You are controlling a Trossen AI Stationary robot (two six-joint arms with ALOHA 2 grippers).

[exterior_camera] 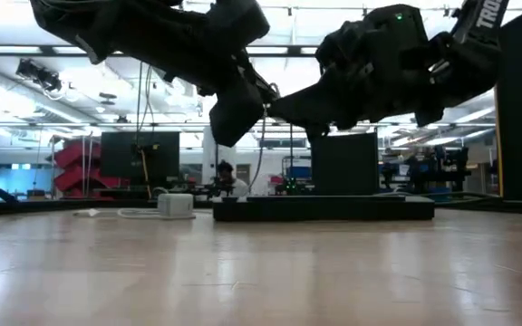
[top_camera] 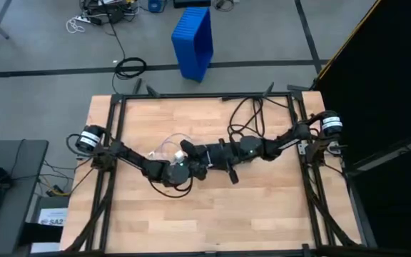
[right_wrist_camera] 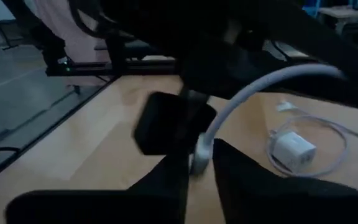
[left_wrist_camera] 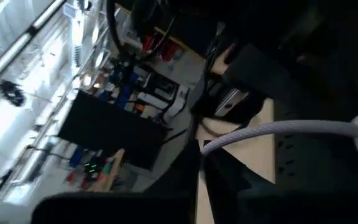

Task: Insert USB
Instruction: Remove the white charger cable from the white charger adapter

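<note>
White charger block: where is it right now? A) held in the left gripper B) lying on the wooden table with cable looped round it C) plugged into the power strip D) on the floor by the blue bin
B. The right wrist view shows the white charger block lying on the wooden table, thin white cable looped around it, no gripper on it.

In the high view, both arms cover the centre of the surface [top_camera: 212, 214], so the meeting point of the left tool [top_camera: 184, 170] and right tool [top_camera: 216, 153] cannot be resolved. The USB [top_camera: 168, 148] shows only as a thin white loop; its plug end is too small to identify. In the left wrist view, the cable runs off the picture's edge. The power strip [exterior_camera: 324, 209] sockets are not discernible.
</note>
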